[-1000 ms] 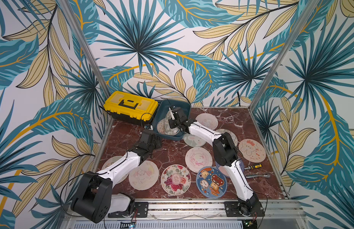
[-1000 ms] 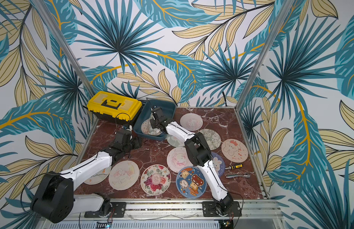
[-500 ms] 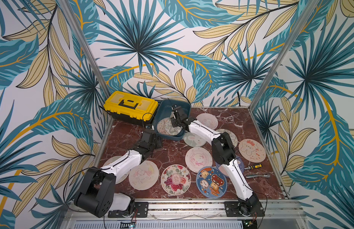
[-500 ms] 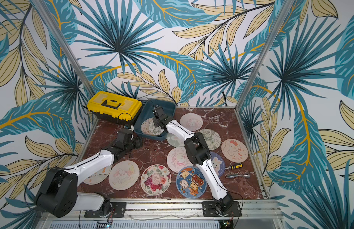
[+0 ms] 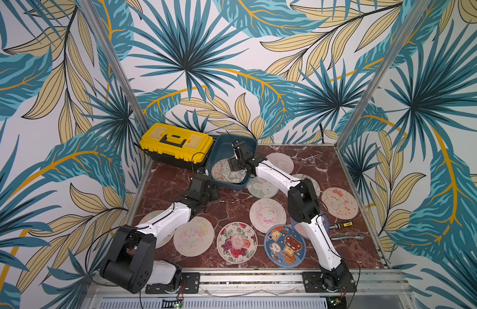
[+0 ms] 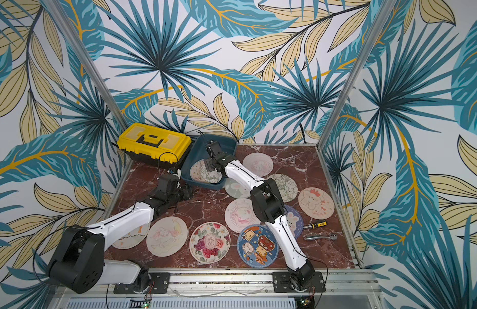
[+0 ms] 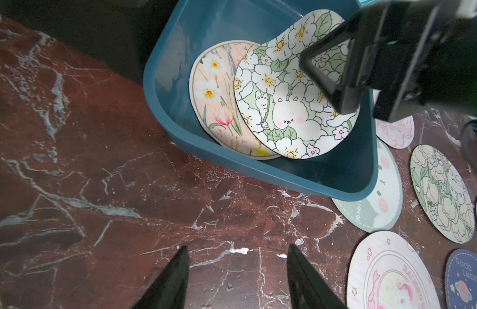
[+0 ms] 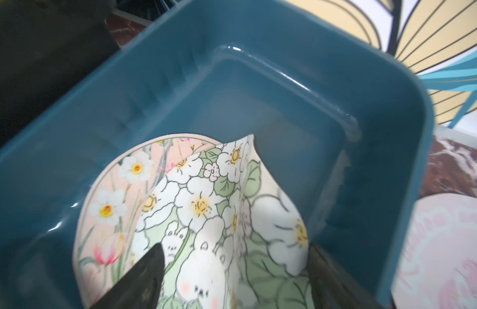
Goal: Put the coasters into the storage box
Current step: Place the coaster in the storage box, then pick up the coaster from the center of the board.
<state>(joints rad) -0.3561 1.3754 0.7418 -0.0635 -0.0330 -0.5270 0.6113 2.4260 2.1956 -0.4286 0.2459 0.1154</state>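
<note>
The teal storage box (image 5: 226, 184) (image 6: 202, 182) stands at the back of the table. My right gripper (image 5: 233, 167) (image 8: 236, 246) hangs open inside it. Under its spread fingers lies a green-and-white bunny flower coaster (image 8: 205, 203) (image 7: 285, 107), still creased upward down its middle. That coaster rests on a pink daffodil coaster (image 8: 114, 192) (image 7: 213, 101) on the box floor. My left gripper (image 5: 214, 191) (image 7: 237, 246) is open and empty over bare marble just in front of the box. Several more coasters lie on the table, among them a rose one (image 5: 236, 246) and a blue cartoon one (image 5: 285, 249).
A yellow-lidded black toolbox (image 5: 175, 144) stands against the box's left side. A screwdriver (image 5: 341, 224) and a ratchet wrench (image 5: 347, 236) lie at the right front. A pale green coaster (image 7: 376, 203) is tucked partly under the box's corner. Patterned walls close in three sides.
My right gripper has gone from shut to open over the box, letting go of the bunny flower coaster. The left arm has hardly moved.
</note>
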